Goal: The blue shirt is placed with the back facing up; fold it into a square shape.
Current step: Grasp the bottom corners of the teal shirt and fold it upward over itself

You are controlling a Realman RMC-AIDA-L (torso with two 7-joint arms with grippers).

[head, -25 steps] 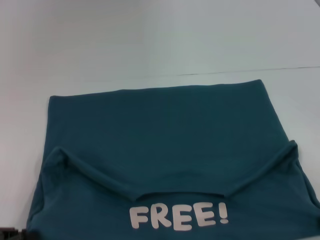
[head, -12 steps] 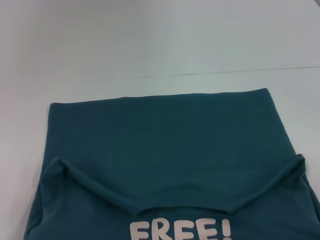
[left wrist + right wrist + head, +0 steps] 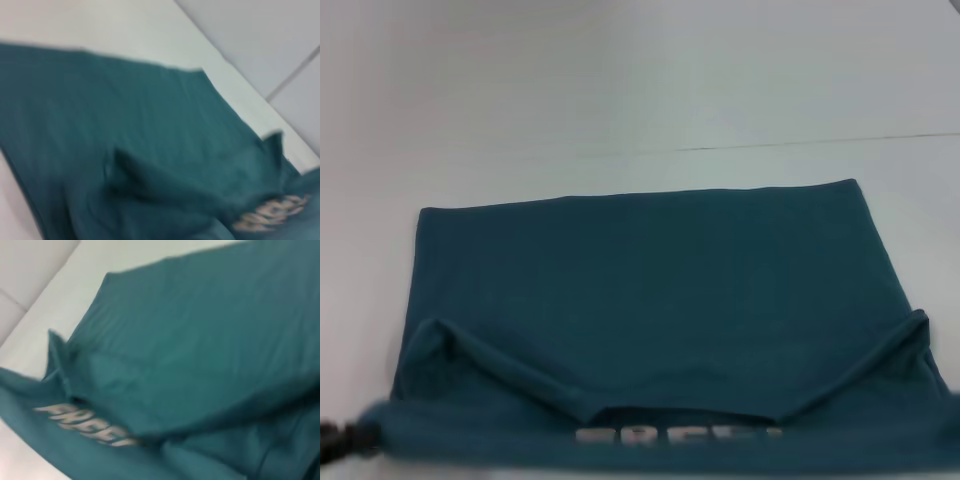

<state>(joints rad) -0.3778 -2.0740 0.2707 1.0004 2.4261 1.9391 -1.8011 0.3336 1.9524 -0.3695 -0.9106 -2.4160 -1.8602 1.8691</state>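
At the lower left edge of the head view, a dark bit of the left gripper [image 3: 342, 440] touches the near left corner of the blue shirt [image 3: 650, 290]; it is clamped on the cloth. The right gripper is out of frame. The shirt fills the lower half of that view on the white desk [image 3: 620, 90], its near edge raised, lettering [image 3: 675, 436] foreshortened along it.
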